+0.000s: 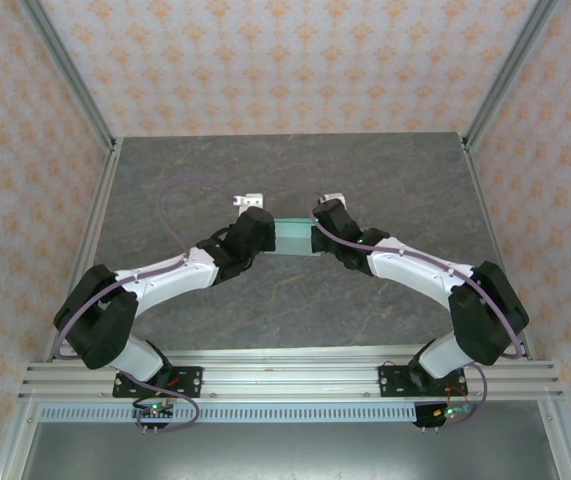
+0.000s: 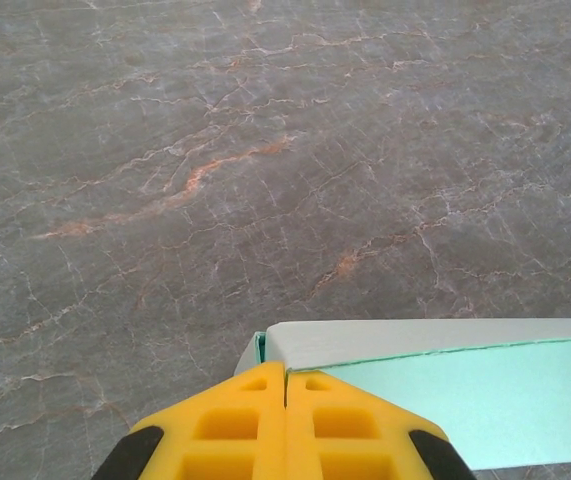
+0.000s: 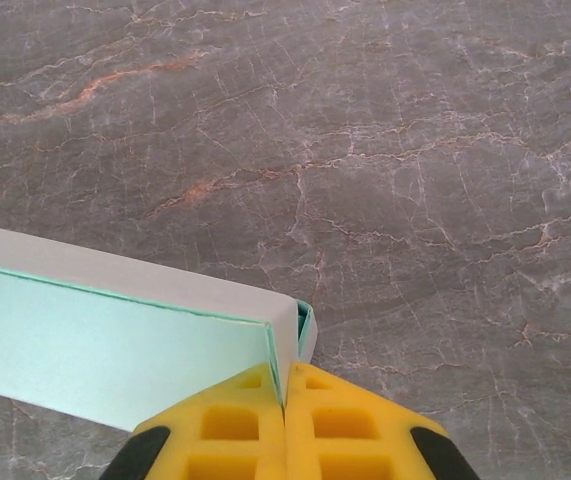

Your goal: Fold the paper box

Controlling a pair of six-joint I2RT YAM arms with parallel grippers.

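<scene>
The paper box (image 1: pixel 293 238), pale mint-blue card folded into a small flat rectangle, hangs between my two grippers over the middle of the table. My left gripper (image 1: pixel 271 236) is shut on the box's left end. In the left wrist view its yellow fingertips (image 2: pixel 286 368) meet at the corner of the paper box (image 2: pixel 485 400). My right gripper (image 1: pixel 317 236) is shut on the right end. In the right wrist view the end wall of the paper box (image 3: pixel 95 350) runs into the seam between the yellow fingertips (image 3: pixel 284 385), with a tucked flap showing beside it.
The grey marbled tabletop (image 1: pixel 295 170) stretches bare around the box. Patterned walls and aluminium posts (image 1: pixel 70 75) close in the back and sides. A metal rail (image 1: pixel 285 378) runs along the near edge by the arm bases.
</scene>
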